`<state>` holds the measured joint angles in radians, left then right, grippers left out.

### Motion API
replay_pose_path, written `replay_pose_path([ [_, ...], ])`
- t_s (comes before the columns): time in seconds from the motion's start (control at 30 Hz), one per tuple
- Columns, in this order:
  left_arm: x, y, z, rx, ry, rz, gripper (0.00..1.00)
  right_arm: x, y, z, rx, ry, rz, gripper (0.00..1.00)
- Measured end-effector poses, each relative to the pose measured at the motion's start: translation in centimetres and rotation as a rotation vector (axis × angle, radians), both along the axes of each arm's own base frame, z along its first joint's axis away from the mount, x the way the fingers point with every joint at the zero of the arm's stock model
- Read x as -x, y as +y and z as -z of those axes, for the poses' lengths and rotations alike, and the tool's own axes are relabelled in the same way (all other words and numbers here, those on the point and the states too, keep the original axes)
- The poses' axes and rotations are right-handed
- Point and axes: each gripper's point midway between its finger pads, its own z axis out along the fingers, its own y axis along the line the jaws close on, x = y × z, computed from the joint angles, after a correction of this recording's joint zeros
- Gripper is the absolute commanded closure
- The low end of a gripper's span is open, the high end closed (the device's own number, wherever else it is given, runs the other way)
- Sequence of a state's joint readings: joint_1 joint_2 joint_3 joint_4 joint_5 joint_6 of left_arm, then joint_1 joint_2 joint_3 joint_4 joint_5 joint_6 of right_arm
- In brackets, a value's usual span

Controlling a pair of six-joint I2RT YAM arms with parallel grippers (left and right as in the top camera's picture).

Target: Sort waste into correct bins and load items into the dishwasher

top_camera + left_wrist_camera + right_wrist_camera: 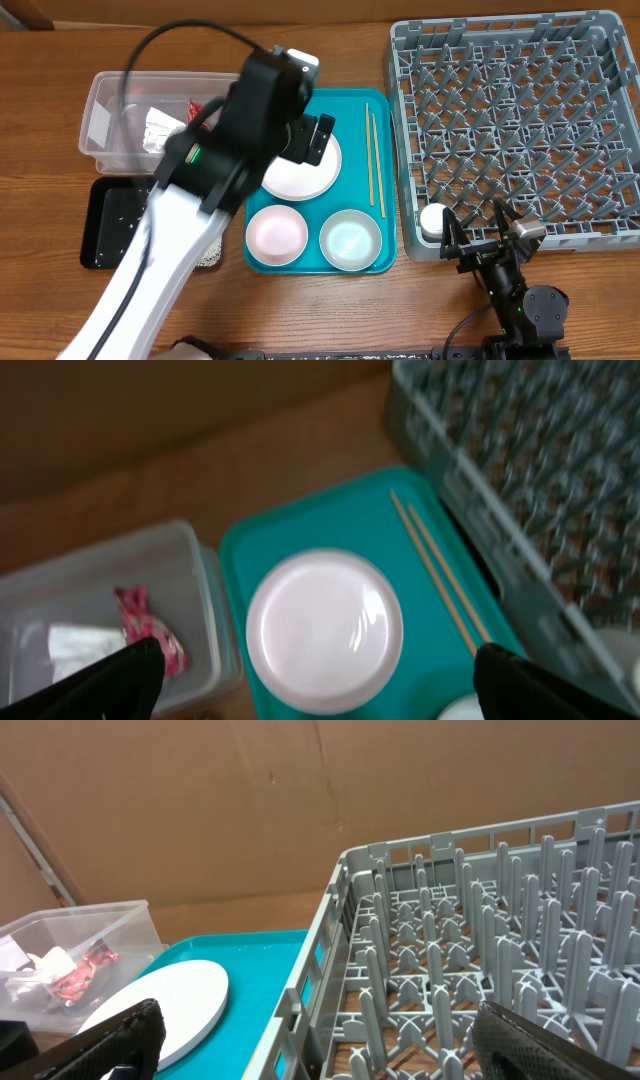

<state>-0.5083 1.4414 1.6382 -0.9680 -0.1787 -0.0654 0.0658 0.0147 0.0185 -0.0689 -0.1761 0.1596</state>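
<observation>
The waste looks sorted: the wrapper (150,625) and paper scrap (70,645) lie in the clear tub (150,82), the grains (118,205) on the black tray (95,245), and the small cup (433,220) sits in a front corner of the dish rack (520,120). The left arm is probably drawing back to rest, leaving the white plate (323,630) on the teal tray (300,525): the left gripper (315,655) passes above it, fingers spread wide, holding nothing. The next move is going back to rest at the front, without the plate. The right gripper (476,230), also spread and empty, waits beside the rack
</observation>
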Motion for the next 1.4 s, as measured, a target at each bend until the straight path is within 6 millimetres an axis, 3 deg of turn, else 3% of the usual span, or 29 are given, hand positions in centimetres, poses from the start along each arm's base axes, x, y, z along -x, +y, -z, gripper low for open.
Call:
replay_pose_path([
  [0.07,0.5,0.9,-1.8,0.039,-0.125,-0.008,0.00,0.0,0.0,0.0,0.000,0.000,0.000,0.00],
  [0.13,1.3,2.2,-2.2,0.072,-0.205,-0.028,0.00,0.0,0.0,0.0,0.000,0.000,0.000,0.00],
  [0.4,5.0,8.6,2.8,0.149,-0.354,-0.122,0.00,0.0,0.0,0.0,0.000,0.000,0.000,0.00],
  [0.63,9.3,12.5,4.3,0.211,-0.550,-0.195,0.00,0.0,0.0,0.0,0.000,0.002,-0.001,0.00],
  [1.07,11.5,13.1,9.7,0.280,-0.781,-0.179,0.00,0.0,0.0,0.0,0.000,0.002,0.000,0.00],
  [1.2,11.1,13.0,11.7,0.282,-0.766,-0.181,0.00,0.0,0.0,0.0,0.000,0.001,0.000,0.00],
  [1.33,11.0,13.1,15.6,0.249,-0.640,-0.195,0.00,0.0,0.0,0.0,0.000,0.001,0.000,0.00],
  [1.4,11.0,13.1,15.7,0.249,-0.638,-0.193,0.00,0.0,0.0,0.0,0.000,0.001,0.000,0.00],
])
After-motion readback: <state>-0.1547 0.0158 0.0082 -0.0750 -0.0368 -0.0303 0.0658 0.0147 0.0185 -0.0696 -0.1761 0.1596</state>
